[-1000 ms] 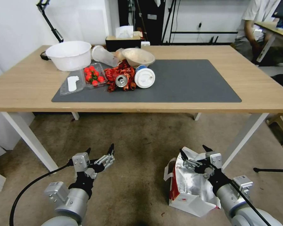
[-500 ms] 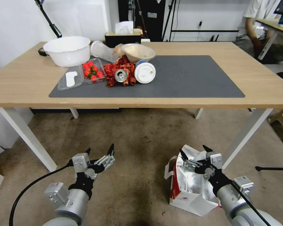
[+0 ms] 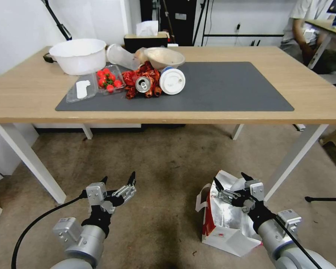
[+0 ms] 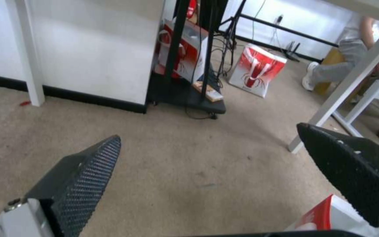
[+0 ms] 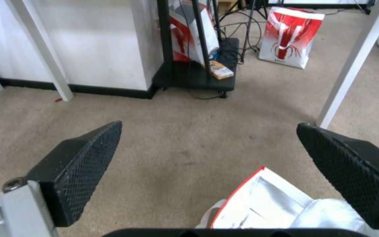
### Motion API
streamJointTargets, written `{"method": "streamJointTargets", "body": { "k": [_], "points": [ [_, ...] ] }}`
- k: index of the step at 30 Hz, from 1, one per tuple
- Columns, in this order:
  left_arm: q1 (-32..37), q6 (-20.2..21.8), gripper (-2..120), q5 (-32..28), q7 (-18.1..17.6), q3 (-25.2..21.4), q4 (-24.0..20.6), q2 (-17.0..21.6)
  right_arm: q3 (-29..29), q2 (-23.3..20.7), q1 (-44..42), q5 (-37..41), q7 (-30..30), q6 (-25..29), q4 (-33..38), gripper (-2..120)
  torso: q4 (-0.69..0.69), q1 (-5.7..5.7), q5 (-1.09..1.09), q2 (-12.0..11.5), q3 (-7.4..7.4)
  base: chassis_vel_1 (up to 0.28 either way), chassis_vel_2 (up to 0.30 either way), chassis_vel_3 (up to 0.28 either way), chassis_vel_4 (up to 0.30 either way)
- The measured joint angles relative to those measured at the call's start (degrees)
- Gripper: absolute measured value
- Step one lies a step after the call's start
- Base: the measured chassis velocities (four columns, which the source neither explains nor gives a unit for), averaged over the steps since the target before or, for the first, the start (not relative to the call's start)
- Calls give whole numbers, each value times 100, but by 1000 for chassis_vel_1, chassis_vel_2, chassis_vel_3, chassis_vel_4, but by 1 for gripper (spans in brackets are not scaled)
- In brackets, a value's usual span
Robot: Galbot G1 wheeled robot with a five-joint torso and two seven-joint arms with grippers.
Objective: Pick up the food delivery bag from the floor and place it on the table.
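The food delivery bag (image 3: 222,224) stands on the brownish floor (image 3: 164,168), white with a red side and its foil-lined mouth open upward. My right gripper (image 3: 230,179) hangs open just over that mouth; in the right wrist view the bag (image 5: 266,202) lies under and between the spread fingers (image 5: 82,166). My left gripper (image 3: 118,178) is open above bare floor to the bag's left, and a corner of the bag (image 4: 325,219) shows beside one of its fingers (image 4: 356,168). The table (image 3: 317,101) with its dark grey mat (image 3: 227,87) stands ahead.
A white table leg (image 3: 295,160) slants down just right of the bag. On and around the mat's left end lie a white bowl (image 3: 78,56), a tray of red fruit (image 3: 108,78), a pile of red crayfish (image 3: 132,80), a can and a lidded cup. Another red-and-white bag (image 5: 290,33) stands beyond a black stand.
The whole head view has shifted, with the table sitting a little higher in the picture. Both grippers hold the same pose, open, and the bag stays on the floor.
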Motion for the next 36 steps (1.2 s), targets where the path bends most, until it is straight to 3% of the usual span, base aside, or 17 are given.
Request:
{"method": "streamJointTargets", "body": {
  "k": [36],
  "points": [
    [-6,-2,100,16,19,-14,17,26,34,-66,12,6,2,-37,-12,100,0,-242,0,-816,-576,0,0,0,0]
  ]
}}
